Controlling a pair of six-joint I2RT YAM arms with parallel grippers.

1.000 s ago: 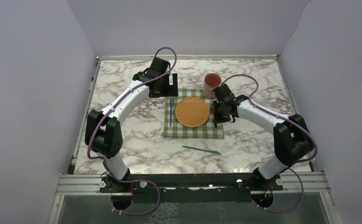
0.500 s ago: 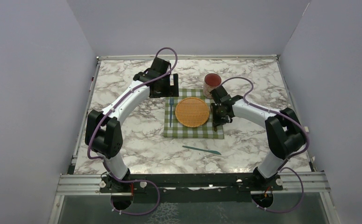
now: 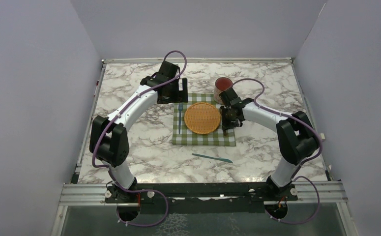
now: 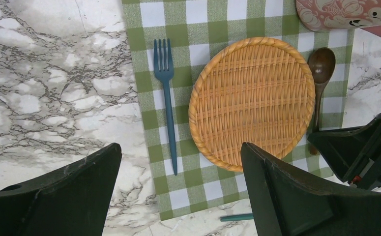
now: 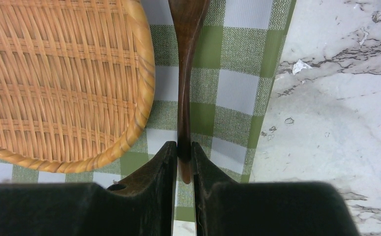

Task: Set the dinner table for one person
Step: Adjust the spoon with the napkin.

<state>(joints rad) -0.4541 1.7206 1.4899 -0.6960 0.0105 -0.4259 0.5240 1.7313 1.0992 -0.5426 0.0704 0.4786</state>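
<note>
I'm seeing the worktop (image 3: 139, 147) carrying a green checked cloth (image 3: 203, 139) at centre, with a wicker plate (image 4: 252, 103) sitting in the middle of it. Blue fork (image 4: 166, 98) is lying on the cloth just left of the plate, tines pointing to the far side. Patterned cup (image 3: 223, 86) is standing at the cloth's far right corner, near the right wrist. Teal knife (image 3: 212, 158) is lying on bare marble on the near side, well apart from both arms.

Right tool (image 5: 183, 150) is clamping the thin end of a wooden spoon (image 5: 186, 73). The spoon is running just beside the plate's right rim, over the cloth; I can't tell whether it's touching the cloth. Right arm is folding in, elbow out to the right, forearm reaching inward.

Left tool (image 4: 179, 147) is hanging wide apart, holding nothing, above the cloth's far edge. Left arm is stretching out, wrist looking down.

Cup is getting cut off in the left wrist view, spoon bowl in the right wrist view. The right wrist is hiding most of the spoon from the top camera.
</note>
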